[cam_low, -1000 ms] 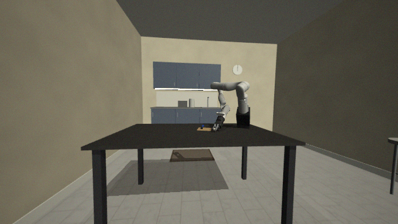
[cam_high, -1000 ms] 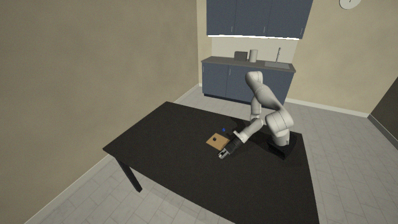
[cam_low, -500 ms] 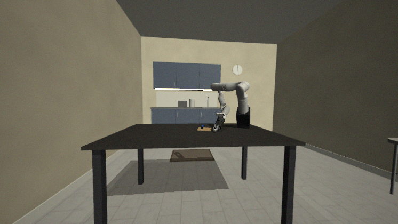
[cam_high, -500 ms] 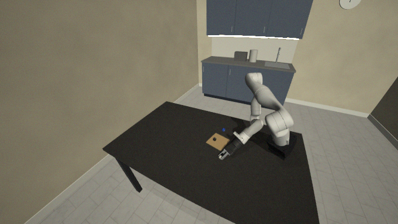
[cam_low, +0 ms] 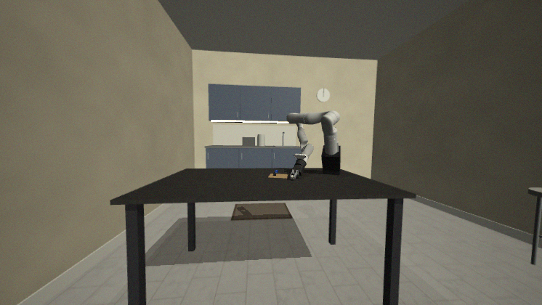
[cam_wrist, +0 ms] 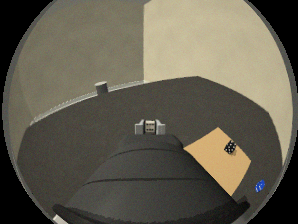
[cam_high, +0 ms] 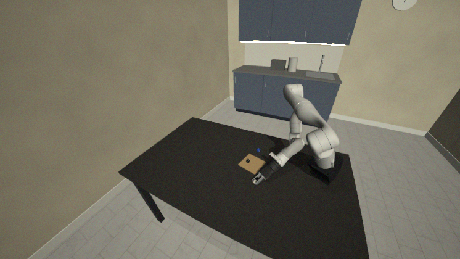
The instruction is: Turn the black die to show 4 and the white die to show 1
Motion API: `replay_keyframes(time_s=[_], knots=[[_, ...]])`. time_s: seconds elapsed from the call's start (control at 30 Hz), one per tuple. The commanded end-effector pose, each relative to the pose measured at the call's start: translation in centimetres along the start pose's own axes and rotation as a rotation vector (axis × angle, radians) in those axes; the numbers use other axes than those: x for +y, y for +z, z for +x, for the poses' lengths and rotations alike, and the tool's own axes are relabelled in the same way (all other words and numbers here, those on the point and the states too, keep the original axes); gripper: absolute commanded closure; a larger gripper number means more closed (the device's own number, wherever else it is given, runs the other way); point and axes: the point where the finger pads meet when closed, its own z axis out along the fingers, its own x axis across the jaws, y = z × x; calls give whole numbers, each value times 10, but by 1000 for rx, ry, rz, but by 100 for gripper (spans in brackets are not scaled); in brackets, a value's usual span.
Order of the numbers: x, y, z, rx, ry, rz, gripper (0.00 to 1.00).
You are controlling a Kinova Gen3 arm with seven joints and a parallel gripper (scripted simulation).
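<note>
The tool (cam_high: 256,179) (cam_low: 293,176) (cam_wrist: 150,124) is clamped on the white die (cam_wrist: 150,126), its two fingers flanking the cube just below centre in the wrist view. In the top view it slants down toward the lower left, past the near edge of the mat (cam_high: 253,164) (cam_low: 278,176) (cam_wrist: 218,160), so the grip probably serves to tip the die onto a new face, with the tabletop (cam_high: 206,189) (cam_low: 227,187) (cam_wrist: 100,117) beside the mat leaving room for that. I cannot tell whether the die touches down. The black die (cam_high: 247,160) (cam_low: 274,174) (cam_wrist: 230,147) sits on the mat, toward its left corner in the top view; its top number is too small to confirm. The blue die (cam_high: 258,150) (cam_low: 276,171) (cam_wrist: 260,186) lies off the mat, near it, where it is best left alone, since its showing face must end unchanged.
</note>
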Motion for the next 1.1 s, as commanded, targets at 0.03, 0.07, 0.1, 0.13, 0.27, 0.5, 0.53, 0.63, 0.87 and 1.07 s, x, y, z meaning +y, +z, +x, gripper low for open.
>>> replay_keyframes(time_s=[0.03, 0.07, 0.1, 0.13, 0.27, 0.5, 0.53, 0.63, 0.87, 1.07], knots=[[0, 0, 0, 0, -1, 0, 60], [0, 0, 0, 0, -1, 0, 60], [0, 0, 0, 0, -1, 0, 60], [0, 0, 0, 0, -1, 0, 60], [0, 0, 0, 0, -1, 0, 60], [0, 0, 0, 0, -1, 0, 60], [0, 0, 0, 0, -1, 0, 60], [1, 1, 0, 0, -1, 0, 60], [4, 3, 0, 0, -1, 0, 60], [7, 5, 0, 0, -1, 0, 60]])
